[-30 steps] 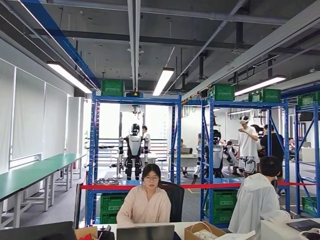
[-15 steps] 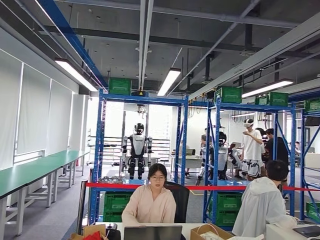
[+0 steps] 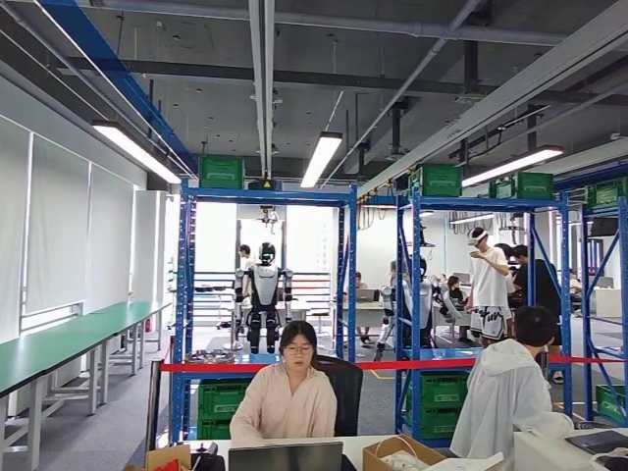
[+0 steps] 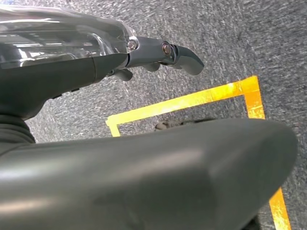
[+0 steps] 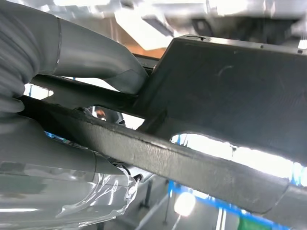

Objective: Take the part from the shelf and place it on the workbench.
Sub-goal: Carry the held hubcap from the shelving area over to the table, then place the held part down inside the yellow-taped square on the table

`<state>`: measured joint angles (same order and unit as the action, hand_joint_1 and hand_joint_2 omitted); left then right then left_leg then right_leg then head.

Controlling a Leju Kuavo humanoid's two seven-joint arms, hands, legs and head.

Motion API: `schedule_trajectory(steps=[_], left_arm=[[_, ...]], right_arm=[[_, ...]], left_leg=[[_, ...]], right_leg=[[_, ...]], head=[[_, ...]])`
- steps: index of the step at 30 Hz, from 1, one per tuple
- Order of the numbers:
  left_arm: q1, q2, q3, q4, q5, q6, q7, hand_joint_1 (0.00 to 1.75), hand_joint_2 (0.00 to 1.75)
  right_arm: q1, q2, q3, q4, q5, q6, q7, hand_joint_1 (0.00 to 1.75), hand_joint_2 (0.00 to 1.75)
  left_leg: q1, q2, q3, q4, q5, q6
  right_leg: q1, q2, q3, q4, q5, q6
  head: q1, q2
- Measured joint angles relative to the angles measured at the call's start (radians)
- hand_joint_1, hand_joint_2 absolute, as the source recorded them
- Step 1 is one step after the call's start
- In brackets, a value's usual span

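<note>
The right hand [image 5: 65, 120] held the part [image 5: 231, 110], a flat dark piece with long bars. The thick grey thumb pressed on one side of it and the fingers [image 5: 72, 191] wrapped in clear plastic lay under a bar. So the part was in the robot's grasp, up in the air, with bright lights and blue shelf beams behind it.

The left hand [image 4: 108, 62] hung over grey carpet [image 4: 253, 38] with a yellow tape line [image 4: 188, 100] on it. It held nothing. Its dark fingers [image 4: 181, 52] reached out straight, apart from the big thumb.

From the head, the room was wide. A blue shelf [image 3: 267, 196] stood at 12 o'clock with a green crate [image 3: 221, 172] on top. A person in a pink top [image 3: 285, 397] sat at 6 o'clock behind a laptop [image 3: 285, 457]. A person in a white hoodie [image 3: 507, 392] sat at 4 o'clock. Long green workbenches [image 3: 67, 339] ran along at 9 o'clock. Another robot [image 3: 263, 294] stood far back behind the shelf.
</note>
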<state>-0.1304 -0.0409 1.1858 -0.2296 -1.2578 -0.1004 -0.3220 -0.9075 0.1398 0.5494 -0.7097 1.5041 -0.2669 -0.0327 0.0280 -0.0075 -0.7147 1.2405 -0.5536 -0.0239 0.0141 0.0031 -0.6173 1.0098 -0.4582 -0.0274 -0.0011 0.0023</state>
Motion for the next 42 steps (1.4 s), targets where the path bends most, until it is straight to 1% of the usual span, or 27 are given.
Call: schedule_trajectory(steps=[2,3,6,8,9,11,12,13,14,15,17,18,20,22,23,25,27,28,29,30,32,34,36,38,39,40,42], left_arm=[[-0.002,0.001,-0.002,0.000,0.001,0.000,-0.003,0.00,0.00],[-0.003,0.001,-0.003,0.000,0.001,-0.001,-0.005,0.00,0.00],[-0.001,0.002,-0.008,0.000,0.000,-0.001,-0.009,0.00,0.00],[-0.001,0.003,-0.012,0.000,-0.001,-0.001,-0.012,0.00,0.00],[-0.002,0.003,-0.014,0.000,-0.001,0.000,-0.014,0.00,0.00],[-0.003,0.004,-0.017,0.000,-0.003,0.001,-0.017,0.00,0.00],[-0.002,0.004,-0.020,0.000,-0.005,0.002,-0.018,0.00,0.00],[-0.002,0.004,-0.022,0.000,-0.007,0.004,-0.021,0.00,0.00],[-0.003,0.004,-0.025,0.000,-0.008,0.005,-0.024,0.00,0.00],[-0.003,0.004,-0.027,0.000,-0.009,0.007,-0.028,0.00,0.00],[-0.006,0.004,-0.031,0.000,-0.011,0.009,-0.035,0.00,0.00],[-0.007,0.004,-0.033,0.000,-0.012,0.010,-0.036,0.00,0.00],[-0.008,0.004,-0.037,0.000,-0.014,0.012,-0.038,0.00,0.00],[-0.007,0.004,-0.041,0.000,-0.016,0.014,-0.038,0.00,0.00],[-0.007,0.004,-0.043,0.000,-0.017,0.015,-0.038,0.00,0.00],[-0.008,0.005,-0.047,0.000,-0.019,0.016,-0.038,0.00,0.87],[-0.007,0.005,-0.051,0.000,-0.022,0.022,-0.039,0.00,1.75],[-0.007,0.005,-0.053,0.000,-0.022,0.027,-0.039,0.00,1.75],[-0.006,0.005,-0.054,0.000,-0.023,0.033,-0.039,0.00,1.75],[-0.007,0.005,-0.056,0.000,-0.024,0.039,-0.039,0.00,1.75],[-0.009,0.005,-0.059,0.000,-0.027,0.048,-0.037,0.00,1.75],[-0.012,0.005,-0.065,0.000,-0.031,0.054,-0.035,0.00,0.87],[-0.012,0.005,-0.071,0.000,-0.034,0.059,-0.032,0.00,0.00],[-0.011,0.005,-0.075,0.000,-0.037,0.063,-0.031,0.00,0.00],[-0.012,0.005,-0.077,0.000,-0.039,0.064,-0.030,0.00,0.00],[-0.013,0.005,-0.079,0.000,-0.039,0.066,-0.029,0.00,0.00],[-0.014,0.005,-0.083,0.000,-0.040,0.068,-0.027,0.00,0.00]], right_arm=[[0.001,0.000,-0.013,0.038,-0.005,-0.014,-0.003,1.75,1.75],[0.003,0.000,-0.020,0.054,-0.008,-0.022,-0.005,1.75,1.75],[0.017,0.000,-0.039,0.094,-0.014,-0.040,-0.012,1.75,1.75],[0.028,0.001,-0.048,0.115,-0.014,-0.049,-0.014,1.75,1.75],[0.032,0.001,-0.052,0.124,-0.014,-0.054,-0.016,1.75,1.75],[0.044,0.001,-0.057,0.139,-0.013,-0.067,-0.020,1.75,1.75],[0.053,0.001,-0.059,0.147,-0.013,-0.072,-0.021,1.75,1.75],[0.063,0.001,-0.061,0.153,-0.014,-0.076,-0.022,1.75,1.75],[0.071,0.001,-0.063,0.158,-0.014,-0.081,-0.023,1.75,1.75],[0.077,0.001,-0.066,0.162,-0.014,-0.085,-0.024,1.75,1.75],[0.082,0.002,-0.072,0.164,-0.016,-0.098,-0.027,1.75,1.75],[0.082,0.002,-0.076,0.166,-0.018,-0.105,-0.029,1.75,1.75],[0.086,0.003,-0.082,0.169,-0.020,-0.117,-0.032,1.75,1.75],[0.093,0.005,-0.086,0.172,-0.019,-0.127,-0.033,1.75,1.75],[0.096,0.006,-0.087,0.173,-0.018,-0.133,-0.033,1.75,1.75],[0.102,0.011,-0.088,0.175,-0.016,-0.149,-0.033,0.87,0.87],[0.113,0.015,-0.089,0.178,-0.012,-0.164,-0.033,0.00,0.00],[0.121,0.016,-0.090,0.180,-0.010,-0.168,-0.033,0.00,0.00],[0.129,0.017,-0.091,0.181,-0.008,-0.172,-0.033,0.00,0.00],[0.136,0.017,-0.092,0.181,-0.004,-0.176,-0.033,0.00,0.00],[0.143,0.019,-0.094,0.181,0.001,-0.187,-0.032,0.00,0.00],[0.146,0.020,-0.098,0.180,0.004,-0.198,-0.031,0.00,0.00],[0.149,0.021,-0.103,0.179,0.008,-0.209,-0.030,0.00,0.00],[0.152,0.021,-0.107,0.174,0.014,-0.217,-0.029,0.00,0.00],[0.153,0.021,-0.109,0.170,0.018,-0.220,-0.028,0.00,0.00],[0.155,0.021,-0.110,0.166,0.022,-0.224,-0.028,0.00,0.00],[0.161,0.021,-0.112,0.162,0.029,-0.230,-0.028,0.00,0.00]], left_leg=[[0.001,0.001,0.055,-0.126,0.058,0.001],[0.001,0.001,0.072,-0.163,0.069,0.004],[-0.002,-0.001,0.079,-0.181,0.068,0.018],[0.000,-0.001,0.082,-0.184,0.070,0.028],[0.001,-0.001,0.083,-0.185,0.070,0.032],[0.001,0.000,0.086,-0.185,0.069,0.037],[0.001,0.000,0.087,-0.185,0.068,0.038],[0.001,-0.001,0.088,-0.185,0.067,0.039],[0.001,-0.001,0.089,-0.185,0.066,0.039],[0.001,-0.002,0.091,-0.185,0.065,0.038],[0.000,-0.003,0.093,-0.185,0.063,0.035],[0.000,-0.003,0.093,-0.186,0.062,0.032],[0.000,-0.003,0.094,-0.192,0.063,0.022],[0.002,-0.002,0.097,-0.197,0.061,0.011],[0.002,-0.002,0.095,-0.189,0.050,0.008],[0.000,0.000,0.062,-0.110,-0.001,0.007],[-0.002,0.000,0.004,0.016,-0.056,0.005],[-0.002,0.000,-0.017,0.058,-0.066,0.004],[-0.003,0.000,-0.020,0.062,-0.055,0.003],[-0.002,0.000,-0.006,0.028,-0.027,0.003],[-0.001,0.001,0.054,-0.101,0.041,0.003],[-0.002,0.001,0.089,-0.179,0.067,0.007],[-0.004,0.000,0.092,-0.188,0.064,0.016],[-0.003,0.000,0.093,-0.190,0.068,0.026],[-0.001,0.001,0.093,-0.191,0.069,0.030],[0.000,0.001,0.094,-0.192,0.070,0.033],[0.000,0.002,0.094,-0.192,0.070,0.036]], right_leg=[[0.001,0.001,-0.004,0.015,-0.010,0.008],[0.002,0.002,-0.008,0.022,-0.013,0.013],[0.004,0.003,-0.015,0.030,-0.017,0.023],[0.001,0.002,-0.024,0.056,-0.039,0.033],[-0.002,0.002,-0.041,0.096,-0.063,0.039],[-0.008,0.001,-0.098,0.223,-0.122,0.048],[-0.011,0.001,-0.127,0.282,-0.141,0.051],[-0.013,0.001,-0.144,0.311,-0.142,0.052],[-0.014,0.001,-0.142,0.300,-0.125,0.052],[-0.015,0.001,-0.121,0.251,-0.093,0.050],[-0.012,0.001,-0.058,0.111,-0.028,0.043],[-0.010,0.002,-0.036,0.062,-0.012,0.039],[-0.004,0.003,-0.022,0.030,-0.010,0.032],[-0.004,0.003,-0.017,0.017,-0.004,0.021],[-0.006,0.003,-0.013,0.010,-0.001,0.014],[-0.008,0.001,-0.008,0.000,0.004,0.006],[-0.006,0.001,-0.006,0.001,0.003,0.003],[-0.004,0.001,-0.006,0.001,0.002,0.002],[-0.004,0.002,-0.005,0.002,0.001,0.002],[-0.004,0.002,-0.004,0.004,-0.001,0.002],[-0.003,0.005,-0.004,0.012,-0.007,0.007],[0.000,0.007,-0.009,0.023,-0.012,0.015],[0.001,0.009,-0.013,0.026,-0.012,0.022],[-0.002,0.008,-0.016,0.037,-0.023,0.032],[-0.004,0.006,-0.026,0.063,-0.042,0.039],[-0.007,0.005,-0.046,0.110,-0.070,0.045],[-0.013,0.002,-0.104,0.242,-0.130,0.054]], head=[[0.000,0.000],[0.000,0.000],[-0.001,0.000],[-0.001,0.000],[-0.001,0.000],[-0.002,0.000],[-0.002,0.000],[-0.002,0.000],[-0.002,0.000],[-0.002,0.000],[-0.002,0.000],[-0.001,0.000],[-0.001,0.000],[-0.001,0.000],[-0.001,0.000],[-0.001,0.000],[-0.001,0.000],[-0.001,0.000],[-0.001,0.000],[-0.001,0.000],[-0.001,0.000],[-0.002,0.000],[-0.002,0.000],[-0.002,0.000],[-0.002,0.000],[-0.002,0.000],[-0.002,0.000]])
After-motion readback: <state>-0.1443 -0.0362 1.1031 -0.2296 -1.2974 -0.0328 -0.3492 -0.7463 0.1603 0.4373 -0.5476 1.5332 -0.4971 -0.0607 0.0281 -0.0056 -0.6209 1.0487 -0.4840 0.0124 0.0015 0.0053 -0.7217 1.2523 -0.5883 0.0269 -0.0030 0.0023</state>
